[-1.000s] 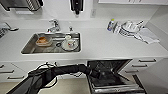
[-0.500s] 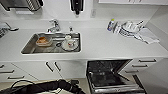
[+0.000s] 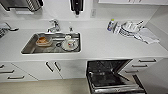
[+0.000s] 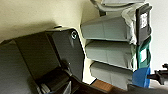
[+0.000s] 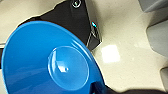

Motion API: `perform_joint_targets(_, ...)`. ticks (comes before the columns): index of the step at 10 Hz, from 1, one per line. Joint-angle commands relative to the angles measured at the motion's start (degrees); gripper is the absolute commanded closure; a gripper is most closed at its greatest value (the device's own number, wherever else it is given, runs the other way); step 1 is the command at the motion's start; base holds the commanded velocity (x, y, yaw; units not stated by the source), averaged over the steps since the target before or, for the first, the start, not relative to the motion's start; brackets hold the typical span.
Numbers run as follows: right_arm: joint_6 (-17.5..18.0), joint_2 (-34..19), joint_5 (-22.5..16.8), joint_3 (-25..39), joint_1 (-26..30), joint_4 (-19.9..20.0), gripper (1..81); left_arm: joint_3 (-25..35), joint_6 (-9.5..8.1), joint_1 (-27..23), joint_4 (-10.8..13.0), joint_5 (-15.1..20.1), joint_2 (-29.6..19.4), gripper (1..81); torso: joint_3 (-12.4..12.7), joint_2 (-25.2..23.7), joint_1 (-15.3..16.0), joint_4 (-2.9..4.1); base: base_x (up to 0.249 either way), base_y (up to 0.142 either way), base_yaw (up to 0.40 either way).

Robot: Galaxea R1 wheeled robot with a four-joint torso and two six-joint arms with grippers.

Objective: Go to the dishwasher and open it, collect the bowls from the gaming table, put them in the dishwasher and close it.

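Two rows of things sit on the white counter (image 3: 100, 47) in the head view: a steel sink (image 3: 30, 47) to the left and a stack of dishes (image 3: 128, 28) with a cloth (image 3: 147, 36) to the right, near a small bottle (image 3: 110, 25). Inside the sink lie an orange bowl (image 3: 43, 41) and a cup on a plate (image 3: 71, 44), with the tap (image 3: 54, 25) behind. Below the counter, right of the white cabinet doors (image 3: 52, 67), the dishwasher (image 3: 110, 77) stands open, its door swung down and the dark interior with a rack showing.

From the left wrist view, grey waste bins stand in a row beside the robot's dark base over a pale floor (image 4: 37, 15). A bit of blue (image 4: 141, 77) shows at the far edge. Whether the left gripper is released or clenched, I cannot tell.

From the right wrist view, a bright blue bowl (image 5: 50, 62) with a round flat bottom looms large and close, tilted, above the pale glossy floor (image 5: 120, 37) and the robot's black base (image 5: 75, 20). It looks carried at the right arm's end, though the fingers themselves are hidden, so their grip cannot be told.
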Motion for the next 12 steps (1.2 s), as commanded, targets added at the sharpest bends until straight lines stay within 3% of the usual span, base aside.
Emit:
perform_joint_targets(1,4.56,-14.21,2.85,11.8,4.67,-0.51,81.1,0.82,0.47,9.48,9.67,-5.84,-2.97,1.0,0.0,0.0,0.0,0.0,0.0,0.0,0.0)
perform_joint_targets(3,6.77,-18.88,2.93,15.95,10.37,-0.16,81.1,-7.97,0.56,18.27,12.13,-10.23,0.19,1.0,0.0,0.0,0.0,0.0,0.0,0.0,0.0)
perform_joint_targets(5,7.21,-21.52,2.32,19.73,15.92,-0.25,81.1,-15.44,0.65,24.53,12.48,-15.33,4.15,1.0,0.0,0.0,0.0,0.0,0.0,0.0,0.0)
perform_joint_targets(7,10.72,-23.97,1.79,22.09,21.53,-0.34,81.1,-21.04,0.56,29.18,12.83,-18.83,6.51,1.0,0.0,-0.02,0.0,0.0,0.0,0.0,0.0)
perform_joint_targets(9,11.52,-25.03,-3.02,24.55,28.3,-0.87,81.1,-27.03,0.65,32.78,12.92,-20.16,10.54,1.0,0.0,-0.02,0.0,0.0,0.0,0.0,0.0)
perform_joint_targets(12,14.51,-23.89,-4.36,25.26,37.18,-0.07,81.1,-37.85,0.65,36.31,14.94,-21.75,17.68,1.0,0.02,-0.02,0.0,0.0,0.0,0.0,0.0)
